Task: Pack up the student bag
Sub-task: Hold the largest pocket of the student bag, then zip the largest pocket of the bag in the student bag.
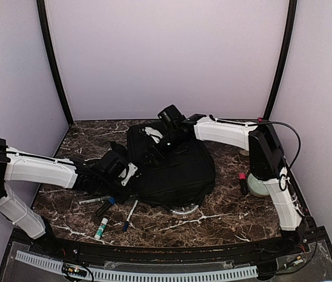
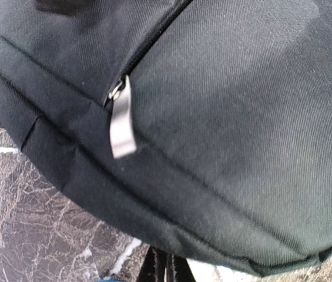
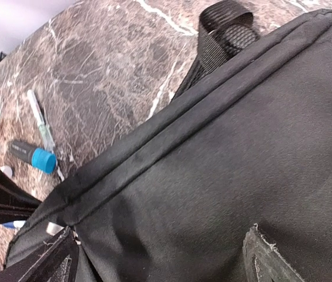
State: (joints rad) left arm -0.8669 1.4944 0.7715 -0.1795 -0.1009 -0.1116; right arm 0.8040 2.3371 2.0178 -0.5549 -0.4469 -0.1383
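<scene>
The student bag (image 1: 177,170) is a large black backpack lying in the middle of the table. My left gripper (image 1: 130,173) is at its left edge. In the left wrist view the bag's fabric (image 2: 230,117) fills the frame, with a grey zip pull (image 2: 121,123). The two fingers (image 2: 154,269) stand close together, and their tips run under the bag's raised lower edge. My right gripper (image 1: 154,147) rests on the bag's far left part. In the right wrist view its fingers (image 3: 265,258) stand wide apart against the bag's fabric (image 3: 224,153), beside a strap (image 3: 224,29).
Pens and markers (image 1: 98,202), a blue pen (image 1: 130,214) and a glue stick (image 1: 101,228) lie front left. The right wrist view shows a blue-capped marker (image 3: 33,155) and a pen (image 3: 39,117). A red-capped item (image 1: 242,182) and a pale round object (image 1: 258,187) sit at the right.
</scene>
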